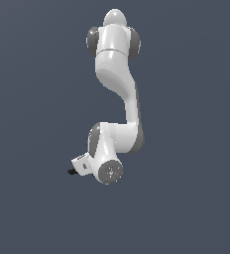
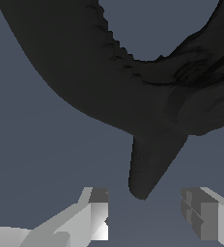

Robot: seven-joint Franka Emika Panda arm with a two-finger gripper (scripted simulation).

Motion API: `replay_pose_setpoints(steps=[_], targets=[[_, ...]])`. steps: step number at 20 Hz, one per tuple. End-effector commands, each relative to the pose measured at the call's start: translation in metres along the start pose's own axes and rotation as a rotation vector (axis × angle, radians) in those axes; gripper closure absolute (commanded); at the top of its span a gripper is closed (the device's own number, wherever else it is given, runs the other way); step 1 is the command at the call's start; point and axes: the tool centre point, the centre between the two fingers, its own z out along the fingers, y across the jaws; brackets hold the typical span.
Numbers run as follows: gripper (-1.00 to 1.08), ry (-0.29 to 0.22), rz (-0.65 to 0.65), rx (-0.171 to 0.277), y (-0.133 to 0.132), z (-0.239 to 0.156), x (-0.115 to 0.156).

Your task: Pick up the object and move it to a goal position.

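The object (image 2: 133, 91), a black clamp, fills most of the wrist view at very close range. Its curved loop arches across the frame and one tapered handle (image 2: 147, 169) points down between my fingers. My gripper (image 2: 145, 197) is open. Its two light grey fingertips (image 2: 98, 202) stand either side of that handle tip, with a gap on each side. In the exterior view my gripper (image 1: 75, 168) sits low at the end of the folded arm, and a small black bit (image 1: 71, 171) shows at its tip. No goal position is marked in either view.
The white arm (image 1: 114, 99) hangs over a plain dark blue-grey background (image 1: 186, 149). Nothing else shows in either view.
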Motion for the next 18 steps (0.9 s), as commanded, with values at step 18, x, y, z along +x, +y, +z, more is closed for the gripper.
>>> replay_pose_setpoints(steps=[18], targets=[[-0.20, -0.094, -0.037, 0.002, 0.005, 0.019, -0.004]])
